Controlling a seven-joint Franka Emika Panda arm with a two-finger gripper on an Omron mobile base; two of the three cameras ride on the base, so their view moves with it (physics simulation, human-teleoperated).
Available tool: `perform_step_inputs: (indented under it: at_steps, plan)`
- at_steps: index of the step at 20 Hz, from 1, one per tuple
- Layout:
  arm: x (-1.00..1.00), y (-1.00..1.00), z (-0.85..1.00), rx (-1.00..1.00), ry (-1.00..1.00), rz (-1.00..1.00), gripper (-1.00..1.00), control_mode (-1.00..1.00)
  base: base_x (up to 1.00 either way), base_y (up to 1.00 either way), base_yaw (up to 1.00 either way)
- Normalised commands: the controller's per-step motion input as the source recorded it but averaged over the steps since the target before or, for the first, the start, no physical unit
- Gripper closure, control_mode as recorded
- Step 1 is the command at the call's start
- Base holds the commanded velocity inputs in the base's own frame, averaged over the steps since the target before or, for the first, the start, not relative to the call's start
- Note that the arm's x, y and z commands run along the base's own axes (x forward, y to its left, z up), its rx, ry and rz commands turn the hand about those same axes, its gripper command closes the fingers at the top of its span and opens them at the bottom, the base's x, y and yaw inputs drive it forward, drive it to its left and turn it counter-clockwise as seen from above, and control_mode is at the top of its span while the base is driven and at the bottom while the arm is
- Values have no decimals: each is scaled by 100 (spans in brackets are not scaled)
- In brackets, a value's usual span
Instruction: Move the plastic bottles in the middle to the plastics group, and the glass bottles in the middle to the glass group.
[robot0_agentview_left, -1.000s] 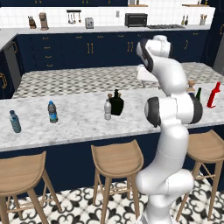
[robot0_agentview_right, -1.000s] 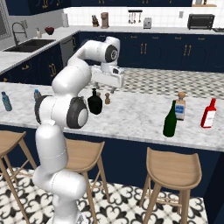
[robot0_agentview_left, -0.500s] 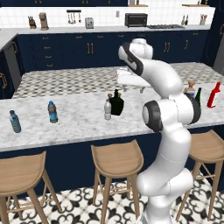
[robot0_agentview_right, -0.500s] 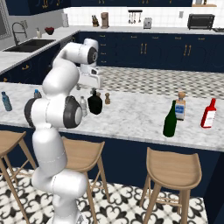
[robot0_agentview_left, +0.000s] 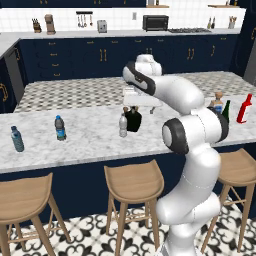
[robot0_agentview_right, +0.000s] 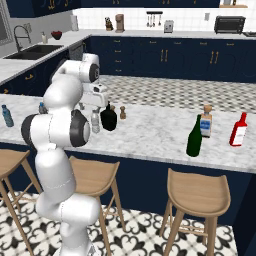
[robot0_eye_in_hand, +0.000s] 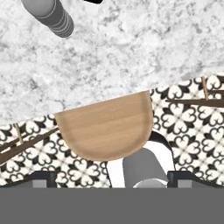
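Observation:
My gripper (robot0_agentview_left: 133, 103) hangs open and holds nothing, just above the middle of the marble island (robot0_agentview_left: 90, 142). Below it stand the small clear-greyish plastic bottle (robot0_agentview_left: 123, 125) and the squat black glass bottle (robot0_agentview_left: 134, 120), side by side. In the hand view the plastic bottle (robot0_eye_in_hand: 51, 16) shows at the top left, ahead of my open gripper (robot0_eye_in_hand: 112, 178). The dark green wine bottle (robot0_agentview_right: 194, 136) stands at the right, next to the clear brown-stoppered bottle (robot0_agentview_right: 206, 121) and the red bottle (robot0_agentview_right: 239, 130). Two blue-labelled water bottles (robot0_agentview_left: 60, 128) (robot0_agentview_left: 17, 139) stand at the left.
A small brown shaker (robot0_agentview_right: 122, 112) stands just behind the black bottle. Wooden stools (robot0_agentview_left: 133, 182) line the island's near side, and one stool seat (robot0_eye_in_hand: 107, 127) lies under the hand. Dark blue cabinets and a back counter run along the far wall.
The arm has swung left from the right part of the island, so the hand now hangs over the middle bottles. The gripper stayed open. No bottle moved.

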Motion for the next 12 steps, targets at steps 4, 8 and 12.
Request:
perform_step_inputs:
  at_steps: [4,8,12]
  plan:
    - [11,38,-12,-1,-9,0,-100,-100,0,0,0]
    - [14,48,-5,0,0,0,-100,-100,0,0,0]
    - [26,14,-18,0,-2,0,-100,-100,0,0,0]
